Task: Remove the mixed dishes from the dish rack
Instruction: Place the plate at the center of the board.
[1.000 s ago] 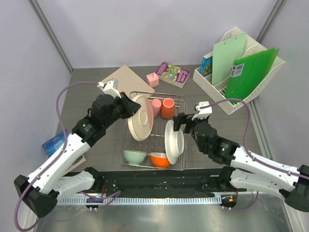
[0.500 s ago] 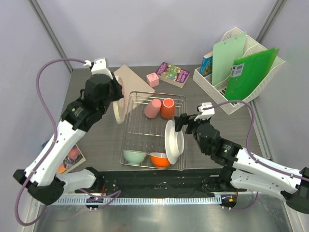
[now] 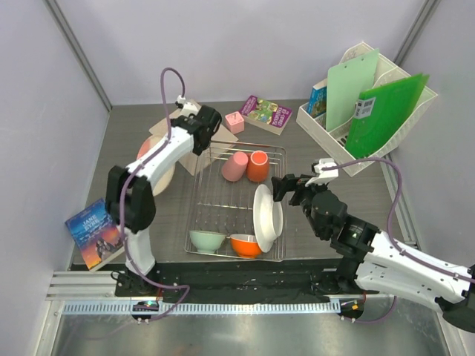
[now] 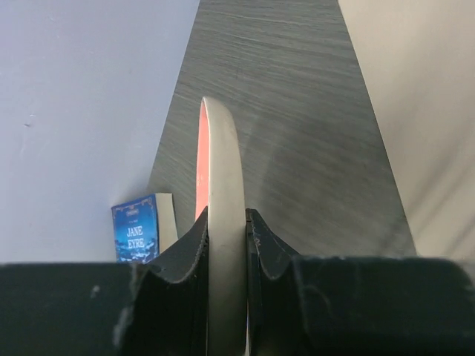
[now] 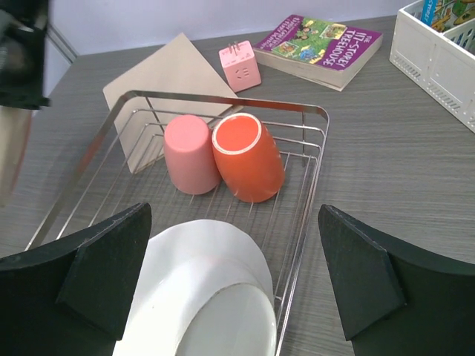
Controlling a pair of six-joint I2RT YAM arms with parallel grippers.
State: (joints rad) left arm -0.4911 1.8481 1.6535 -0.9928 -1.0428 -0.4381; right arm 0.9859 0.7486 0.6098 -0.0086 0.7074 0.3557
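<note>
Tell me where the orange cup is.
Top view: the orange cup lies at the far end of the dish rack, right of the pink cup.

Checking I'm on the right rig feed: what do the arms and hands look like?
The left arm and right arm have white links, black joints and a trailing purple cable. The left hand and right hand have black, wedge-shaped fingers. A white block tops each wrist.

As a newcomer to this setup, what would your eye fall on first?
The left gripper pinches a pink-rimmed plate edge-on, left of the dish rack. The open right gripper hovers by a white plate standing in the rack, behind which lie a pink cup and an orange cup.
</note>
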